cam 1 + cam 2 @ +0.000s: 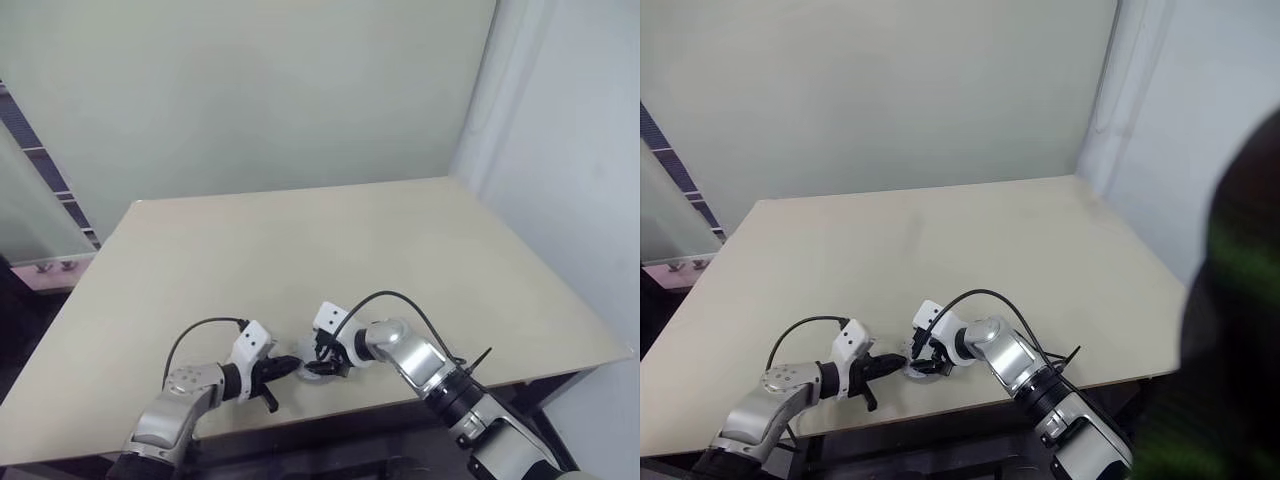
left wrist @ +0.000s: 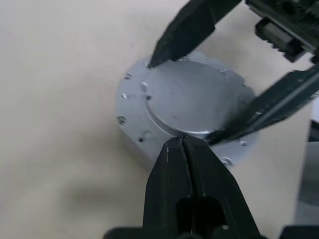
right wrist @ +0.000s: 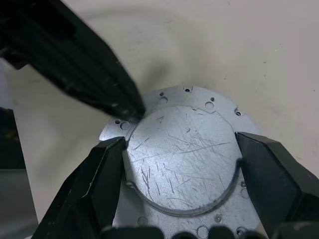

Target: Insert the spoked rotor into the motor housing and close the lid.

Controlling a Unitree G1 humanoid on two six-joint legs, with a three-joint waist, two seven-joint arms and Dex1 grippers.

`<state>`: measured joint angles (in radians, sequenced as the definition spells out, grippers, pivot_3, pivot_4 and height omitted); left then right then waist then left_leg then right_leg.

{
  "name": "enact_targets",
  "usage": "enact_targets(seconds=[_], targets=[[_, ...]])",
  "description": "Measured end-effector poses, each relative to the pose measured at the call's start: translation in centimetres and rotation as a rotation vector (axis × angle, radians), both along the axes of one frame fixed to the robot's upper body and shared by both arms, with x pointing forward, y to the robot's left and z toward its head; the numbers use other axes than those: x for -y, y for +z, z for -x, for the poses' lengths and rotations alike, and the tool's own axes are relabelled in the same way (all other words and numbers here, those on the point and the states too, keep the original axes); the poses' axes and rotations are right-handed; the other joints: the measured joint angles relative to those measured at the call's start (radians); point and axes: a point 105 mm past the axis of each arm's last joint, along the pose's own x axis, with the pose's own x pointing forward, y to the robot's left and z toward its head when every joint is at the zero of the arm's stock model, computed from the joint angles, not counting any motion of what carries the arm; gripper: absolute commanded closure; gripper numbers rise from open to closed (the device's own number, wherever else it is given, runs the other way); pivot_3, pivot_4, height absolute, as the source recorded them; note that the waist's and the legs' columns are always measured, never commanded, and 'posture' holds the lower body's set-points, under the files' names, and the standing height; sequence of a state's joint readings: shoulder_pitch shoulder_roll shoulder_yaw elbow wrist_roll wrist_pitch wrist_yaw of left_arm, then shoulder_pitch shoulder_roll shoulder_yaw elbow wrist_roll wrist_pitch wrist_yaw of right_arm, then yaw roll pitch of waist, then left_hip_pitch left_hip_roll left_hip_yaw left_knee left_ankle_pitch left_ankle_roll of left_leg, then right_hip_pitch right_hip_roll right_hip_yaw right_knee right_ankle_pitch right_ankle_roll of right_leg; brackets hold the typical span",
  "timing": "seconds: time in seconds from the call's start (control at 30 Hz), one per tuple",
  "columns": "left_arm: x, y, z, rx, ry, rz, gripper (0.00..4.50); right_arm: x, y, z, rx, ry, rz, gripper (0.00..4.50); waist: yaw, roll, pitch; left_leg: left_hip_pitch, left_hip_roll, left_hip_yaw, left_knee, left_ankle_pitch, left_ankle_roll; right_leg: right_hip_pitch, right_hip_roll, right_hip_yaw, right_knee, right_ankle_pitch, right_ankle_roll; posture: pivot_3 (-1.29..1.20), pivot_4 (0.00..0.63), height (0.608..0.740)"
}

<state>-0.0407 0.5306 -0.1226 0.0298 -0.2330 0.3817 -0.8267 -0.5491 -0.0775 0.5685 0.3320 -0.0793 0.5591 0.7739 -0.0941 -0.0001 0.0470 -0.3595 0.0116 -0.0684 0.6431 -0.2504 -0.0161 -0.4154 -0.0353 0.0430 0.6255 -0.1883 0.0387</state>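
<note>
Because the lid (image 3: 184, 154) has to seat squarely, both grippers are working on the housing (image 2: 132, 144) at once. The housing is resting flat on the table (image 1: 350, 240), close to the near edge and between the two arms.

The right gripper (image 1: 325, 360) is reaching in from the right and pointing down and leftward. Its fingers are standing wide apart and are bearing on opposite sides of the lid's raised centre. This grip across the full width is steadying the part against sliding and turning.

The left gripper (image 2: 182, 142) is coming in from the opposite side with its fingers pressed fully together and nothing between them. The joined tips are meeting the rim of the raised centre, where it steps down to the drilled flange. Used this way, the closed fingers are acting as a single pusher, probably nudging or pressing the lid into register.

The rotor is judged to be already inside, since the lid is covering the whole top of the housing. The closing step is therefore judged to be nearly finished. A small notch on the raised rim is suggesting that alignment matters here.

Beyond the grippers, the tabletop is running back bare to a pale wall.
</note>
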Motion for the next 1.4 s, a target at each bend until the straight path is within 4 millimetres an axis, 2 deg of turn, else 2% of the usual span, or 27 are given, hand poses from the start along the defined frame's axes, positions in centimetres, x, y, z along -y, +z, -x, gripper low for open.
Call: enact_targets(seconds=[0.37,0.4,0.47,0.7,0.9,1.17,1.27,1.4], targets=[[0.6,-0.4,-0.9,0.039,-0.015,-0.034,4.50,0.5,0.0,-0.1,0.005,-0.011,0.011,1.20,0.015,0.006,-0.004,0.003,-0.001,-0.001,0.001,0.000,0.000,0.004,0.000,0.000,-0.002,0.000,0.000,0.00,0.000,0.740],[0.6,-0.4,-0.9,0.039,-0.018,-0.035,4.50,0.6,-0.1,-0.1,0.006,-0.011,0.014,0.47,0.015,0.005,-0.004,0.002,-0.001,-0.001,0.001,0.000,0.000,0.004,0.000,0.000,-0.001,0.000,0.000,0.00,0.000,0.740],[0.6,-0.4,-0.9,0.039,-0.020,-0.035,4.50,0.6,0.0,0.0,0.000,-0.009,0.016,0.05,0.015,0.005,-0.004,0.002,-0.001,-0.001,0.001,0.000,0.000,0.004,0.000,0.000,-0.001,0.000,0.000,0.00,0.000,0.740],[0.7,-0.4,-0.8,0.035,-0.031,-0.032,4.50,0.7,0.2,-0.2,-0.040,-0.041,0.000,0.05,0.019,0.005,-0.004,0.002,-0.001,-0.001,0.001,0.000,0.000,0.004,0.000,0.000,-0.001,0.000,0.000,0.00,0.000,0.740],[0.7,-0.3,-0.8,0.035,-0.036,-0.030,4.50,1.5,0.9,-0.9,-0.167,-0.154,-0.086,0.05,0.020,0.005,-0.004,0.001,-0.001,-0.001,0.001,0.000,0.000,0.004,0.000,0.000,-0.002,0.000,0.000,0.00,0.000,0.740],[0.7,-0.3,-0.8,0.035,-0.040,-0.029,4.50,5.2,2.4,-3.9,-0.381,-0.460,-0.204,0.05,0.020,0.006,-0.004,0.000,-0.001,-0.001,0.001,0.000,0.000,0.003,0.000,0.000,-0.001,0.000,0.000,0.00,0.000,0.740],[0.8,-0.3,-0.8,0.034,-0.044,-0.028,4.50,6.6,1.7,-3.7,-0.551,-0.579,-0.233,0.05,0.021,0.006,-0.004,-0.001,-0.001,-0.001,0.001,0.000,0.000,0.003,0.000,0.000,-0.001,0.000,0.000,0.00,0.000,0.740],[0.8,-0.3,-0.8,0.033,-0.046,-0.028,4.50,7.2,0.8,-2.7,-0.696,-0.634,-0.237,0.05,0.020,0.006,-0.003,-0.001,-0.001,-0.001,0.001,0.000,0.000,0.002,0.000,0.001,-0.001,0.000,0.000,0.00,0.000,0.740]])
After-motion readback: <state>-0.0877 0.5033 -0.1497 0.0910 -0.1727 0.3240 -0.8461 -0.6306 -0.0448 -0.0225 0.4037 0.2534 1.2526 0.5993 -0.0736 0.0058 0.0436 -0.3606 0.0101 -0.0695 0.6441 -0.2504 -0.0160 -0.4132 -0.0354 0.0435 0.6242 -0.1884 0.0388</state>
